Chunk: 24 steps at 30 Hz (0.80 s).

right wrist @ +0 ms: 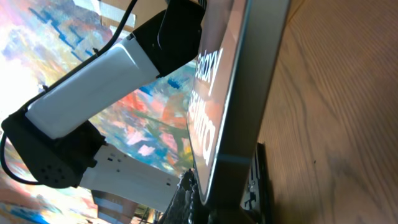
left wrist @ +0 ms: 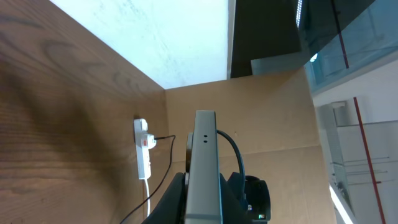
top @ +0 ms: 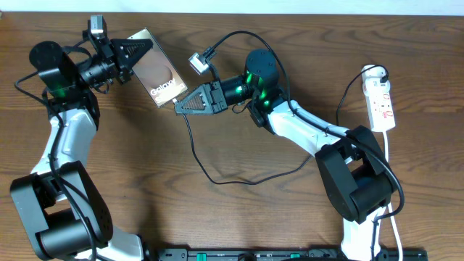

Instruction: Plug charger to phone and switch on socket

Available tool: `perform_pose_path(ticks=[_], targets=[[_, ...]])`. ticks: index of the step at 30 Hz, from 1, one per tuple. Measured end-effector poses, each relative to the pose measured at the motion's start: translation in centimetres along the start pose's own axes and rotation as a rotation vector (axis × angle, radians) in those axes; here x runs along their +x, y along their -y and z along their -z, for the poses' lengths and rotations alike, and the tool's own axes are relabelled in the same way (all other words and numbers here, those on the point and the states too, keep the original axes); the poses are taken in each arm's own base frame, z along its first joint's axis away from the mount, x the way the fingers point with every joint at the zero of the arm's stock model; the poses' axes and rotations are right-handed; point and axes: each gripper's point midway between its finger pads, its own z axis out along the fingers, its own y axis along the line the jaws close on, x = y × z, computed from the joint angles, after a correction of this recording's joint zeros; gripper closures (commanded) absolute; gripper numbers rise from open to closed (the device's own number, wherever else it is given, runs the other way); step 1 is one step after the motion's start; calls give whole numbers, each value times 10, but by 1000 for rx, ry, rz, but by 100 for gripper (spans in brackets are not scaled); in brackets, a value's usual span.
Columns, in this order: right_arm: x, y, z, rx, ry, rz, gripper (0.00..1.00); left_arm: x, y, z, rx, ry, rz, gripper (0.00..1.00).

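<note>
so the left gripper [top: 134, 52] is clamped on the upper end of the phone [top: 156, 76], screen side up with the Galaxy lettering showing, over toward the far left of the wooden table [top: 239, 217]. right gripper [top: 180, 106] has its tip right at the phone's other end and the charger [top: 193, 148] cable trails out from under it in a loop, but can't tell if it's actually pinching the plug. socket [top: 380, 101] lies well apart at the right edge
</note>
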Motion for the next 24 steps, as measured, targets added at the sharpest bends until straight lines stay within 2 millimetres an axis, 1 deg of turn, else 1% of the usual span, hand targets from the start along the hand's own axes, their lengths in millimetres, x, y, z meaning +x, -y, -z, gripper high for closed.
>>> perform_pose_path(ticks=[10, 17, 24], targets=[[-2, 1, -1, 4, 12, -56, 99, 1, 0, 0, 2, -5, -30, 93], [-3, 1, -1, 5, 17, -60, 99, 2, 1, 0, 3, -9, -34, 93], [-3, 3, 0, 8, 22, -65, 99, 6, 2, -6, 7, -25, -57, 93]])
